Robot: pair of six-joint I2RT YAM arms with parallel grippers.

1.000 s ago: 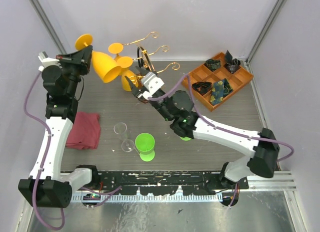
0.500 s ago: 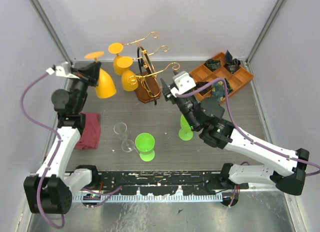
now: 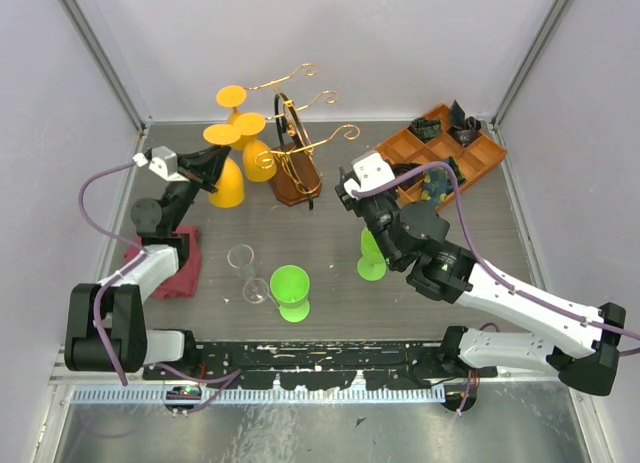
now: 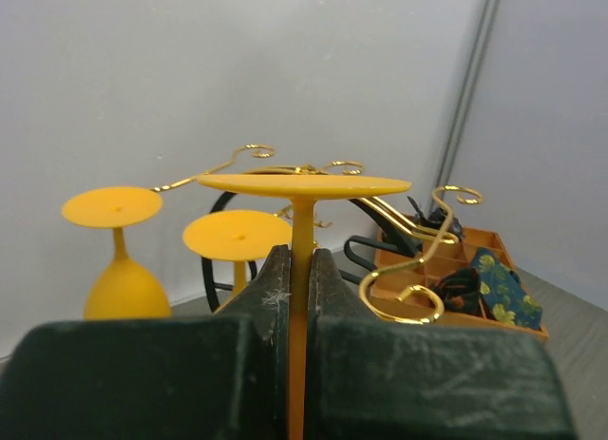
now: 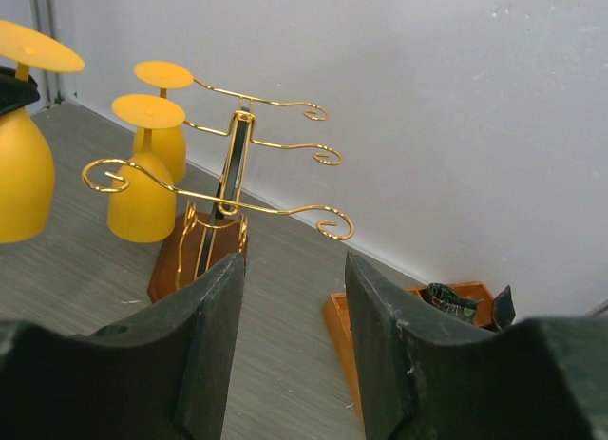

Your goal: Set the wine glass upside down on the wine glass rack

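The left gripper [image 4: 301,264] is clamped on the stem of an orange wine glass [image 4: 304,183], with both fingers pressed flat against it just below the foot. The glass is inverted, foot up and bowl down. It is held just to the left of the wine glass rack [image 3: 297,153], apart from the nearest curled scroll end of the gold wire arms. Its rim is clear of the table [image 3: 480,223]. Two more orange glasses [image 5: 142,188] sit at the rack's left side, also foot up, close to the held one. The rack stands near the back wall on its brown wooden base [image 5: 185,259], with its dark hoop [image 5: 233,164] upright in the middle.

The right gripper [image 5: 290,307] hovers empty with its fingers partly open, to the right of the rack and pointed toward it. At the back right corner lies an orange compartment tray [image 3: 480,163] holding dark items. Nearer the arm bases, a green glass [image 3: 290,286] stands upright and a second green glass [image 3: 370,263] shows partly from under the right arm. Clear glassware [image 3: 242,258] sits beside the first green glass, and a dark red cloth [image 3: 170,268] lies under the left arm.
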